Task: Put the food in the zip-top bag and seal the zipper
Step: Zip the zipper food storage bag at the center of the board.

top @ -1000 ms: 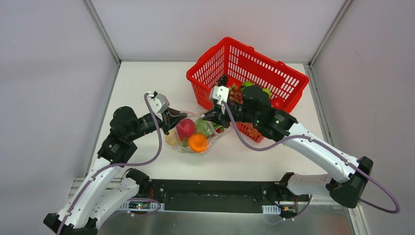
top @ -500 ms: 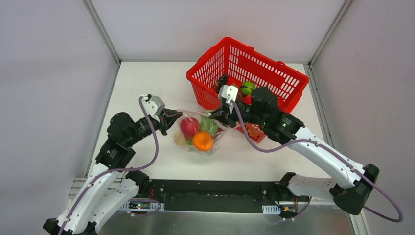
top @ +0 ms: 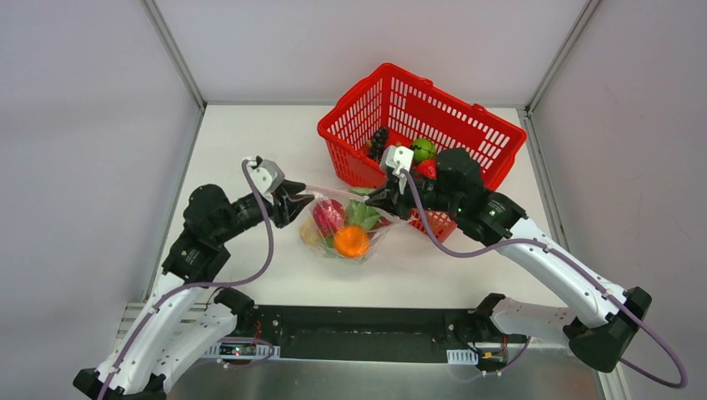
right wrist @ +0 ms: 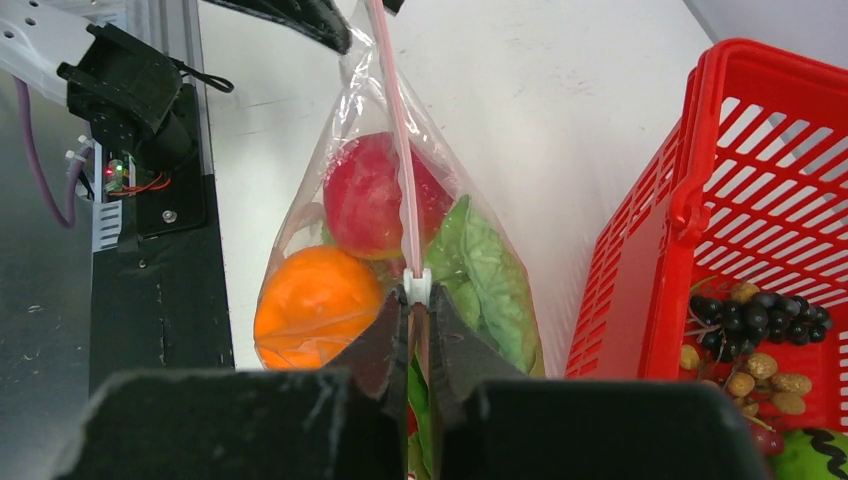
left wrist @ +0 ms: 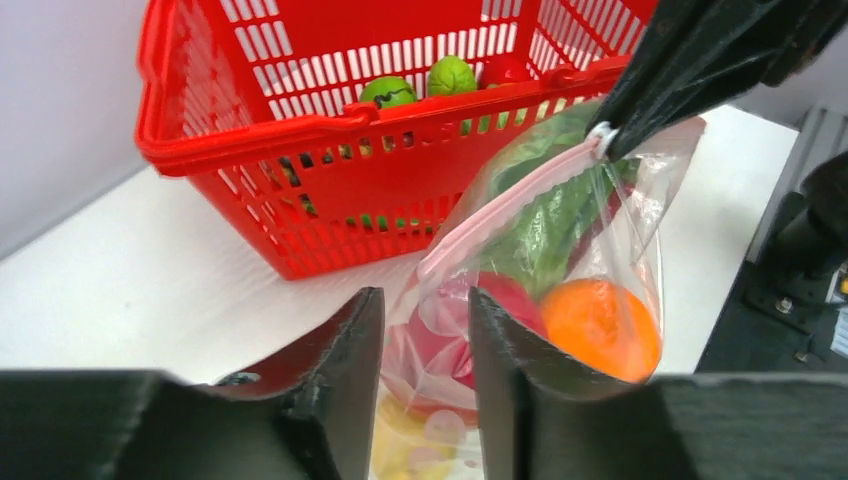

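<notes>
With your left gripper (top: 292,202) opening at the left corner of the bag (left wrist: 655,200) and your right gripper (right wrist: 417,310) pinching the zipper (right wrist: 395,150) at its right end, the bag has shifted right and pulled taut just near of the basket (top: 433,92) (food (top: 351,242) all inside), so sealing looks nearly finished.

No legible text, label, brand mark, number or sign appears in any view. The zip-top bag (top: 343,227) carries only faint pink spots, and the red basket (top: 450,117) shows plain unmarked plastic.
</notes>
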You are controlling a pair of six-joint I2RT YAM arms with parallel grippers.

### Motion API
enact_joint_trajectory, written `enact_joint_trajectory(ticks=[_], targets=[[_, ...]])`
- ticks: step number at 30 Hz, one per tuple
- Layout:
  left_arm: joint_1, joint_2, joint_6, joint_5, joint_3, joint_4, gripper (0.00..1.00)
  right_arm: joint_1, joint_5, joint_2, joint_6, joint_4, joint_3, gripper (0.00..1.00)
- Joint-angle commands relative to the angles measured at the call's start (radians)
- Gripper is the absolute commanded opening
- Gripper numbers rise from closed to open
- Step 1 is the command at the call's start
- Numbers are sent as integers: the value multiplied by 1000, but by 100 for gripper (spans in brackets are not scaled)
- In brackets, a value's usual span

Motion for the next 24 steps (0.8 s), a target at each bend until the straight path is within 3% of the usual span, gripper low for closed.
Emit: enact_joint_trajectory(ticks=[1, 2, 5, 14, 19, 22, 24], targets=[[16, 91, 75, 203, 149, -127, 48, -16, -30, 0, 5, 10, 56, 0], [16, 114, 100, 233, 178, -172, 56, -16, -26, 9, 2, 8, 64, 0], [15, 175, 145, 273, 248, -253, 65, -16, -36, 33, -8, -7, 90, 0], [15, 316, 236, 385, 372, -349, 68, -15, -69, 44, -15, -10, 114, 0], [15, 364, 234, 396, 385, -305, 59, -16, -92, 48, -12, -10, 115, 0], [15, 389, 235, 418, 394, -301, 48, -15, -89, 49, -13, -9, 115, 0], [13, 401, 221, 426, 399, -293, 34, -15, -89, 52, -16, -10, 117, 0]])
